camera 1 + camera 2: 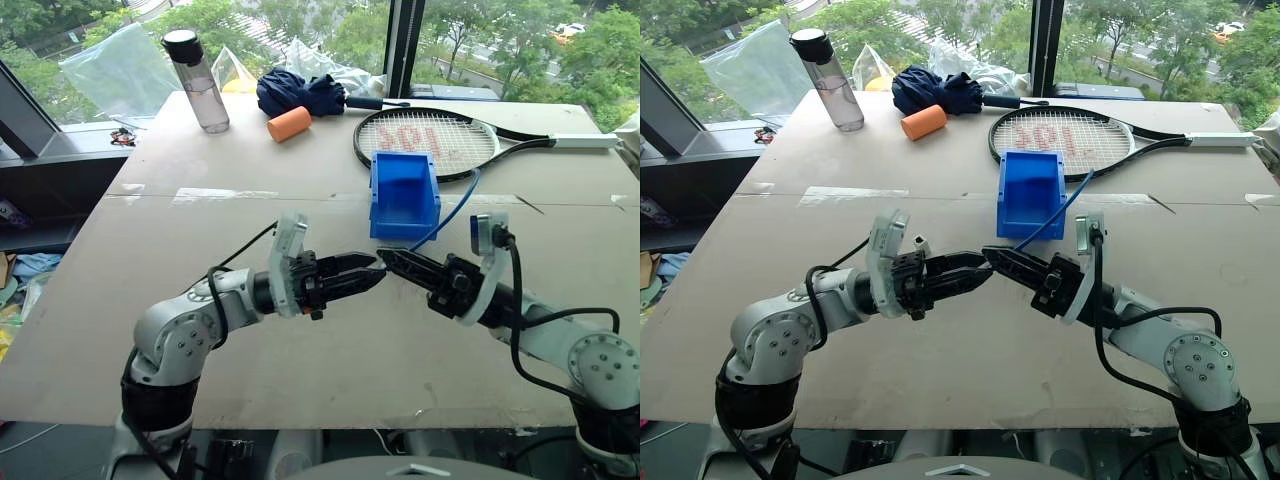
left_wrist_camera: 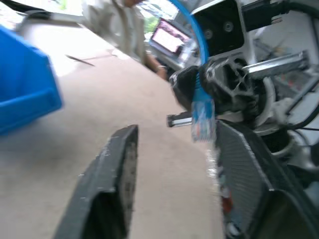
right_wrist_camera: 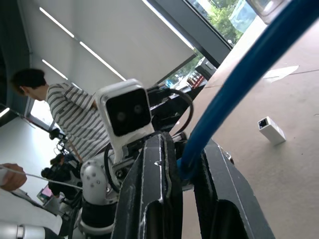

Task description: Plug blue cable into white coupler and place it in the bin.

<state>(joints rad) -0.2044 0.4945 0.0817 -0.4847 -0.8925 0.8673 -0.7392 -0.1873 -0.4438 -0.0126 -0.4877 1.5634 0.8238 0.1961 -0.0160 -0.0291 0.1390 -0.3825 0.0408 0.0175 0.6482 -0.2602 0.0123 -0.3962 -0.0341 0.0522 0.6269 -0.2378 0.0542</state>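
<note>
My right gripper is shut on the blue cable near its end. The cable rises from the fingers and arcs back past the bin, a blue box standing just behind both grippers. The cable's clear plug sticks out of the right gripper's tips. My left gripper faces it tip to tip, its fingers spread open with the plug close to one of them. The white coupler lies loose on the table behind my left wrist, and appears again as the coupler.
A tennis racket lies behind the bin. Farther back are an orange cylinder, a dark blue folded umbrella, a water bottle and plastic bags. A person in a striped shirt stands off to the side.
</note>
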